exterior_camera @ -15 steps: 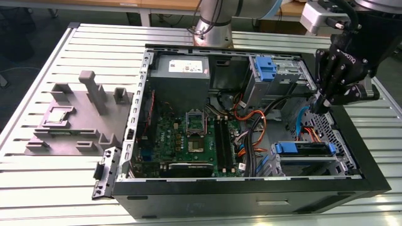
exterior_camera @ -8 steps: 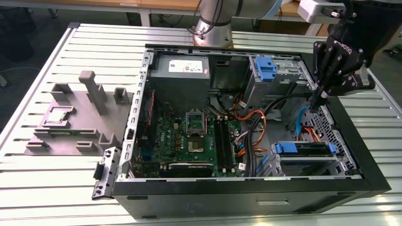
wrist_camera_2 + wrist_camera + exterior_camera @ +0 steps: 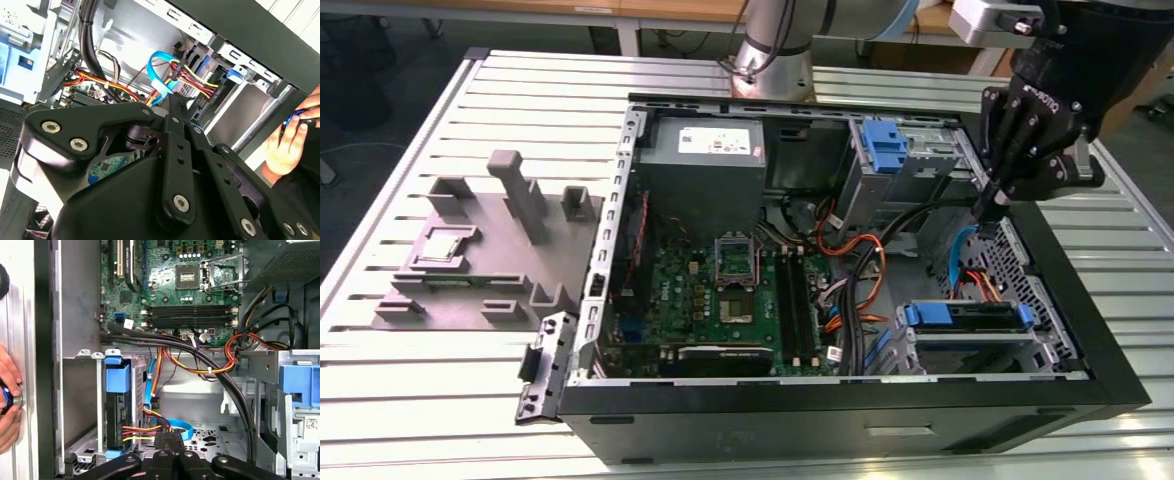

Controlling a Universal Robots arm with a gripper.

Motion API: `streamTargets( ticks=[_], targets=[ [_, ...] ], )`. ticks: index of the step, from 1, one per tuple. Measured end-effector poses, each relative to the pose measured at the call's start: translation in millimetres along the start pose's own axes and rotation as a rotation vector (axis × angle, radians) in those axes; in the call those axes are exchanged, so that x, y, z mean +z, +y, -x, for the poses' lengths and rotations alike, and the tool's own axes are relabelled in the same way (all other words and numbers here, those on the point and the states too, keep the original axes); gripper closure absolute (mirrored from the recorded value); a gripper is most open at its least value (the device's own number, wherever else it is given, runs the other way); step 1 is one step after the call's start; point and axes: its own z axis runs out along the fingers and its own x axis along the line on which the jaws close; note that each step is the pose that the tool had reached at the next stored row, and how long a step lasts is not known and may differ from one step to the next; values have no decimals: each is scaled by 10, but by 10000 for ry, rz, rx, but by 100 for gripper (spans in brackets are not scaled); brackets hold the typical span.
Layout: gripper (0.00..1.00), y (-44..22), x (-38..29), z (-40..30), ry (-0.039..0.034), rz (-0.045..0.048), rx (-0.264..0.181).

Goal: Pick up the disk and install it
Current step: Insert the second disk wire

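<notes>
**Disk.** The disk [image 3: 965,316] sits in the drive cage [image 3: 987,352] at the lower right of the exterior view. Its blue carrier faces into the computer case [image 3: 854,420]. In the first wrist view it [image 3: 118,390] stands slotted between the cage walls, with red and yellow cables [image 3: 137,432] running to its end.

**Claw.** The claw [image 3: 983,212] hangs in the upper right of the exterior view, above the case and well apart from the disk. Its fingers are clenched together and grasp nothing.

**Judgement.** Installation looks largely done. Any final seating needs a square push along the rails, kept clear of the blue cable [image 3: 180,427].

**Writing.** The power supply [image 3: 707,150] bears a white label whose print is too small to read.

**Other.** A person's hand [image 3: 7,390] rests at the case edge.
</notes>
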Motion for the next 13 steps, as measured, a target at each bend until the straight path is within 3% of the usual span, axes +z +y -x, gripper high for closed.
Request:
streamTargets(
  ticks=[3, 6, 7, 10, 13],
  targets=[
    [89, -10, 13, 15, 24, 8, 65],
    [89, -10, 30, 19, 240, 3, 79],
    [82, -10, 39, 20, 309, 0, 78],
    [82, -11, 55, 25, 529, -10, 72],
    [82, -9, 91, 32, 665, -15, 70]
  ],
)
